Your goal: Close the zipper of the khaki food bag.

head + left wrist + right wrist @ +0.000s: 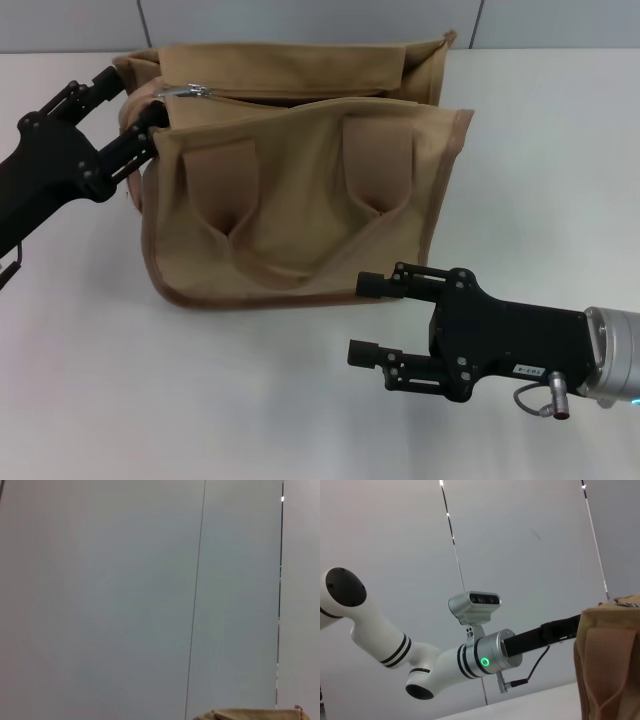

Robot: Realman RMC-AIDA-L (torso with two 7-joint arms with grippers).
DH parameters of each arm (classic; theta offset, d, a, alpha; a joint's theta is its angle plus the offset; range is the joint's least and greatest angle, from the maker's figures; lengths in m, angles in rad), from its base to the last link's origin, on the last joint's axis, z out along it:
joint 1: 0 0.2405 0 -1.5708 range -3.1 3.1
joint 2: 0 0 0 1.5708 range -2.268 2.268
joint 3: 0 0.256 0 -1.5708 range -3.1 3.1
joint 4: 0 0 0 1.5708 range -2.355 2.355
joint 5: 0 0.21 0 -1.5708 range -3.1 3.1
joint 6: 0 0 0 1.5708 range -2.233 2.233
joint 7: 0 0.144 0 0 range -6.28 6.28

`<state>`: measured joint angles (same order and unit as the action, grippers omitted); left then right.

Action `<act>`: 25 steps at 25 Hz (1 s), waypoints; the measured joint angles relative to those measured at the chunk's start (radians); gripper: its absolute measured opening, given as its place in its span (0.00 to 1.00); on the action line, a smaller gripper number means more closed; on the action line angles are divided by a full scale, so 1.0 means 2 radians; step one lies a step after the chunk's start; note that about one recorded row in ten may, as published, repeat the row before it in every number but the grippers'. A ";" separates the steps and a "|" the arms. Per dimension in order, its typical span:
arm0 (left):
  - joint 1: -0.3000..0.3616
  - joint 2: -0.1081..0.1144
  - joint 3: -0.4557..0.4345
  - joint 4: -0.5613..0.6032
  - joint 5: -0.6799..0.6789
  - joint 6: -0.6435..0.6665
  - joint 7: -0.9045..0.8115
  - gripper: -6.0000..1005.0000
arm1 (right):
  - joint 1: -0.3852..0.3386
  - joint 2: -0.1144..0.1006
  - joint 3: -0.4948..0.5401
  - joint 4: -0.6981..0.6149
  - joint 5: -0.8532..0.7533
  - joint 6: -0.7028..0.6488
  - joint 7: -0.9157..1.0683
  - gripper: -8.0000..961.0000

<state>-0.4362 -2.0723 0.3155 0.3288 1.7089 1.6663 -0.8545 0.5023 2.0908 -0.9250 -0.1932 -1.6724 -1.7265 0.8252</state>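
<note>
**A:** Where do you stand right now?

**B:** The khaki food bag [300, 170] sits on the white desk [540, 150] in the upper middle of the head view, its top gaping. The zipper [290, 97] runs across the top panel, and its silver pull tab [185, 91] lies at the upper left end, so to my eye almost none of it is drawn yet.

**A:** And your left tool?

**B:** The left tool [140, 110] is at the upper left of the frame, its fingers [135, 145] spread either side of the bag's left end, just below the tab. They do not pinch the cloth yet. The left wrist view shows only the wall and a sliver of khaki cloth.

**A:** The right one?

**B:** The right tool [375, 320] hovers at the lower right, in front of the bag and apart from it, fingers parted wide and holding nothing.

**A:** How should you do this step well?

**B:** I'd judge you need the left end held firm, so the bag cannot slide. Bring the right tool up to the tab, close on the metal alone, not on the tape, and pull straight along the zipper line toward the right of the frame. Keep the pull low and steady; the slack cloth could bunch and jam the slider.
</note>
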 joint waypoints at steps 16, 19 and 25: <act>0.004 0.000 -0.007 -0.001 -0.002 0.003 0.007 0.29 | 0.000 0.000 0.000 0.002 0.006 0.007 0.000 0.71; 0.004 0.000 -0.007 -0.001 -0.002 0.006 0.007 0.24 | 0.000 0.000 0.000 0.002 0.006 0.007 0.000 0.71; 0.004 -0.001 -0.006 -0.003 -0.003 0.008 0.007 0.12 | 0.000 0.000 0.000 0.004 0.006 0.007 0.000 0.71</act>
<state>-0.4274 -2.0738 0.3045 0.3236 1.7022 1.6824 -0.8406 0.5031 2.0908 -0.9250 -0.1842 -1.6606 -1.7116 0.8252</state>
